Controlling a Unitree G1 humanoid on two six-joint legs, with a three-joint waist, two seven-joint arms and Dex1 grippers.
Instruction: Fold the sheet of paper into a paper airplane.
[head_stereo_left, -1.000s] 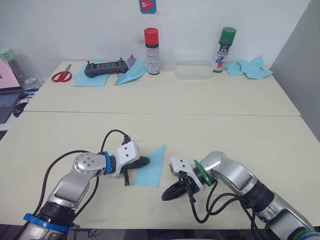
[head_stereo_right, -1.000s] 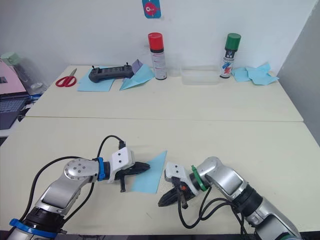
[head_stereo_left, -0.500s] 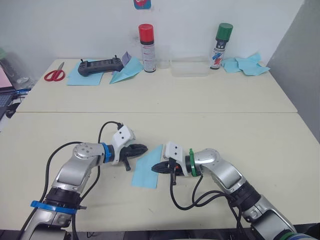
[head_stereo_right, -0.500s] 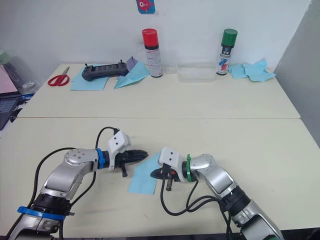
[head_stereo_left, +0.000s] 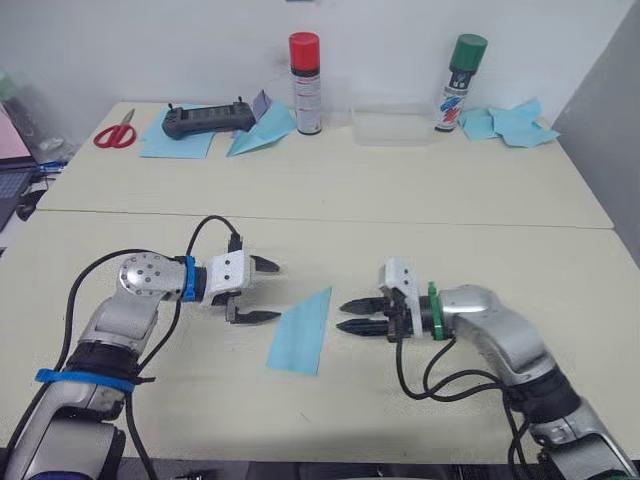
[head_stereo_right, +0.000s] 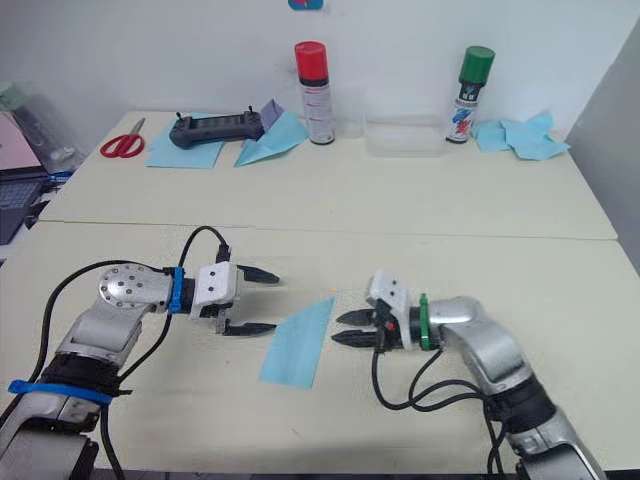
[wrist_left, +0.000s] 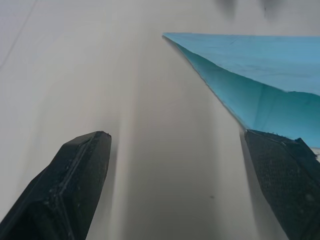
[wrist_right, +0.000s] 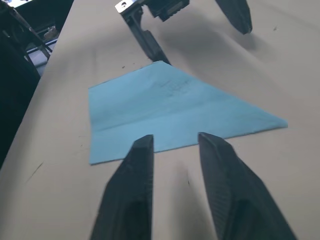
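On the cream table (head_stereo_left: 420, 250), the thin light-blue folded sheet of paper (head_stereo_left: 302, 332) lies between both spread, empty grippers, left gripper (head_stereo_left: 256, 291) at its 10 o'clock, right gripper (head_stereo_left: 354, 315) at 3 o'clock; the next fold probably needs one side pinned flat.

Back of the counter (head_stereo_left: 330, 200) has red scissors (head_stereo_left: 111, 133), a black controller (head_stereo_left: 205, 120) on a plain blue sheet (head_stereo_left: 175, 145), and another blue paper plane (head_stereo_left: 262, 127). Then a red-capped spray can (head_stereo_left: 304, 69), a clear tray (head_stereo_left: 392, 128), a green-capped can (head_stereo_left: 460, 69) and crumpled blue paper (head_stereo_left: 510, 122).
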